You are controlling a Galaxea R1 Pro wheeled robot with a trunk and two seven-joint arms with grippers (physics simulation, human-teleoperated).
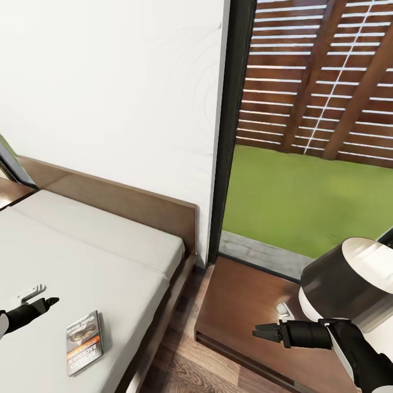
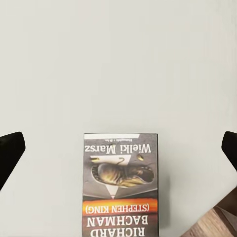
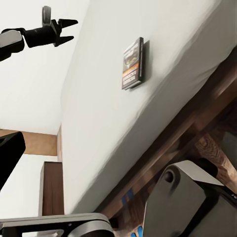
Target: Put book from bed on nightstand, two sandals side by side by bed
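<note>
White wall and a tall window back the bed point(image 1: 109, 245). On its mattress the book point(image 1: 84, 342) lies flat, near the side edge facing the nightstand point(image 1: 245, 316). The left gripper point(image 1: 43, 303) hovers beside it, fingers apart. The right gripper point(image 1: 265, 332) hangs over the nightstand, jaws spread wide. Best to centre the left fingers point(image 2: 11, 150) across the book's narrow width, descend squarely, and pinch at the edge.

Bright, even daylight is rendered throughout, with no glare seen. The white wall point(image 1: 109, 82) and the mattress point(image 1: 82, 256) are lit flatly. A thin soft shadow is cast beside the book point(image 2: 121, 185). The bed frame point(image 3: 182, 133) underside is left dark. Fine detail is slightly softened, and straight lines are tilted by the wide-angle view.
</note>
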